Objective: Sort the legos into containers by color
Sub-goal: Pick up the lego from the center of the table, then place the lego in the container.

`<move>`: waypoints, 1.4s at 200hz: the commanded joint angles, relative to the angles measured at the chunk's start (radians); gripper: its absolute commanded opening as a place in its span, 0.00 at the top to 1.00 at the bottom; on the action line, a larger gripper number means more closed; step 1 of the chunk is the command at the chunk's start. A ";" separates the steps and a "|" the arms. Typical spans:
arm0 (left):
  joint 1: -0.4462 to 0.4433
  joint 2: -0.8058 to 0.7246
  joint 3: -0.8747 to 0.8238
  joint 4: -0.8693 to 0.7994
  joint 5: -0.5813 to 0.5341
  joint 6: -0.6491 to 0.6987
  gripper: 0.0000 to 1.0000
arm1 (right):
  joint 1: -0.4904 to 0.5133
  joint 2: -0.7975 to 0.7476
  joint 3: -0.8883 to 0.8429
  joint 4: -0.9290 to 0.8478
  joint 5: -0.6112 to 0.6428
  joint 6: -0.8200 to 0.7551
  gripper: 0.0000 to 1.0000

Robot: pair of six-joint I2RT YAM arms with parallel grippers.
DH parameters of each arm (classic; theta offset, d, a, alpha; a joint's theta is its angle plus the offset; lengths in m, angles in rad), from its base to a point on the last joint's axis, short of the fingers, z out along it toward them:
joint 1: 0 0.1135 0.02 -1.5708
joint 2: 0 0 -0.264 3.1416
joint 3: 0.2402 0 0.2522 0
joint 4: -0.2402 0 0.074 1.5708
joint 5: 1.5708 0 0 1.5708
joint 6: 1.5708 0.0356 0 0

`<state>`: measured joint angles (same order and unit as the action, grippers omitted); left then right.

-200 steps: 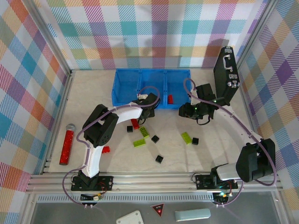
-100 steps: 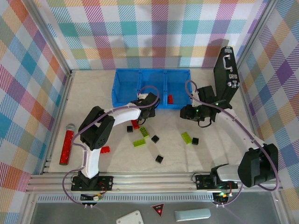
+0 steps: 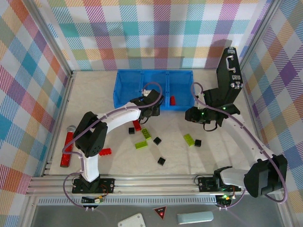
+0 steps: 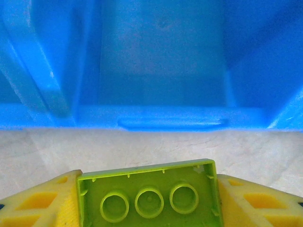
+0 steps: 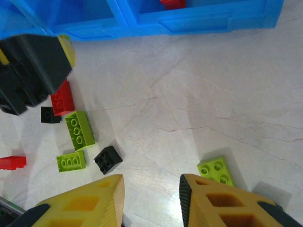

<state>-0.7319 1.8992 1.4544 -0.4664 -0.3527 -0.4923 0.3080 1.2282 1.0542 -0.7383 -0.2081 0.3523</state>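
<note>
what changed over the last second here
The left arm's elbow swung out left and toward the table's near edge while its fingers, clamped on a lime-green brick, stayed at the blue tray's near wall. The right arm's elbow drew back rightward; its open, empty fingers barely shifted. Loose bricks stayed put.

red legos (image 3: 137,125) 3 | green legos (image 3: 146,133) 4 | black legos (image 3: 157,140) 4

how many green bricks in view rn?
4. One green brick is in the left gripper at the blue tray; two lie close together left of centre; one sits alone further right. More may be hidden.
</note>
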 commanded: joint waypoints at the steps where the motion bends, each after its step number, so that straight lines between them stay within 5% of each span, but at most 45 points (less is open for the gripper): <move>1: -0.004 0.016 0.094 -0.057 -0.007 0.073 0.39 | 0.005 -0.042 -0.015 -0.041 0.019 0.011 0.62; 86: 0.035 0.188 0.310 -0.128 -0.013 0.176 0.38 | 0.006 -0.149 -0.028 -0.116 0.064 0.035 0.61; 280: 0.120 0.474 0.623 -0.292 0.130 0.177 0.33 | 0.006 -0.176 -0.069 -0.104 0.054 0.040 0.61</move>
<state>-0.6224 2.3486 2.0289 -0.6926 -0.2375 -0.3202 0.3080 1.0454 1.0000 -0.8547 -0.1425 0.3851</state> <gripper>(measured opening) 0.667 0.391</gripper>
